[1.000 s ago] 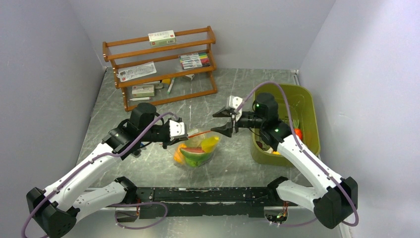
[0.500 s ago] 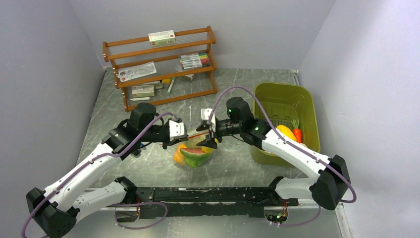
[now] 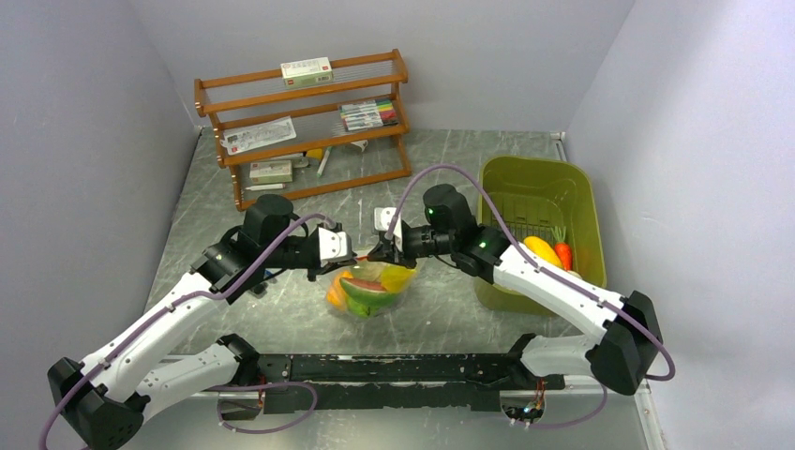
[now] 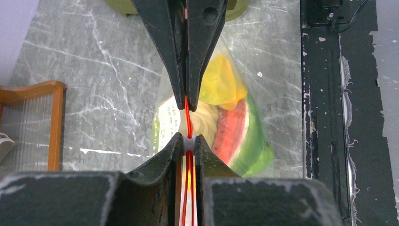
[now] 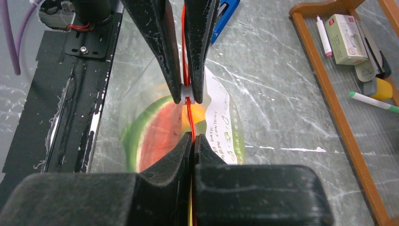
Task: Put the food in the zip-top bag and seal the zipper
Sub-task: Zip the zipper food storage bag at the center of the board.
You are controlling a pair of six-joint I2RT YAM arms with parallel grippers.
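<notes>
Right end effector (image 3: pixel 381 253) newly on zipper (image 4: pixel 187 110), marbled tabletop (image 3: pixel 450 159)

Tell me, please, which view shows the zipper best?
The left wrist view: the zipper shows sharply, a bright line between the left gripper and right gripper. The right wrist view is nearly as good; the top view barely shows it.

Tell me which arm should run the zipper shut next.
Left, likely: the left gripper and right gripper are both shut on the zipper, tips nearly touching; the right anchors it, so the left can pull back along it.
</notes>
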